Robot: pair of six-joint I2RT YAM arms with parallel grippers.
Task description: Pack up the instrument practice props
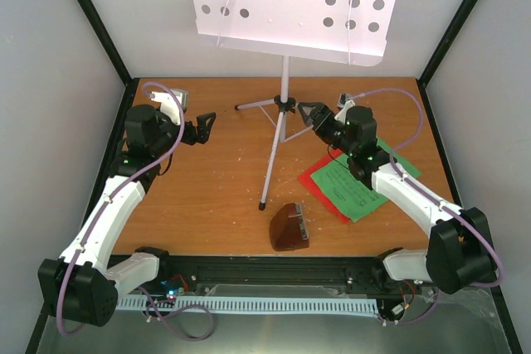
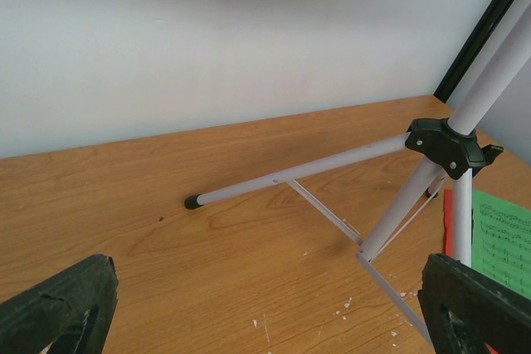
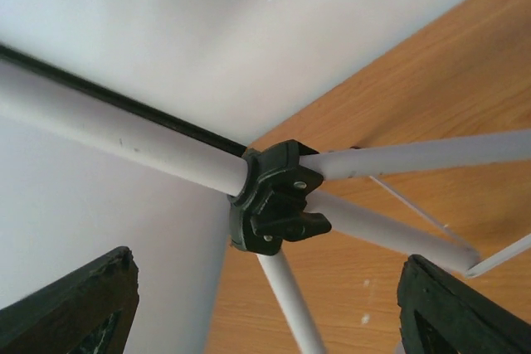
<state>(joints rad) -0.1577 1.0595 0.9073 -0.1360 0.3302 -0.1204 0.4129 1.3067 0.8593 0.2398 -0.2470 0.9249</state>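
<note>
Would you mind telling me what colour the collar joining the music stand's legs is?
The collar is black; the right wrist view shows it best.

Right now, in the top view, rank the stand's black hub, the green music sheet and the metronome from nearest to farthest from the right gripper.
From the right gripper:
1. The black hub, just left of the open jaws.
2. The green music sheet, lower right, partly under that arm.
3. The metronome, lowest in the view, farthest.
</note>
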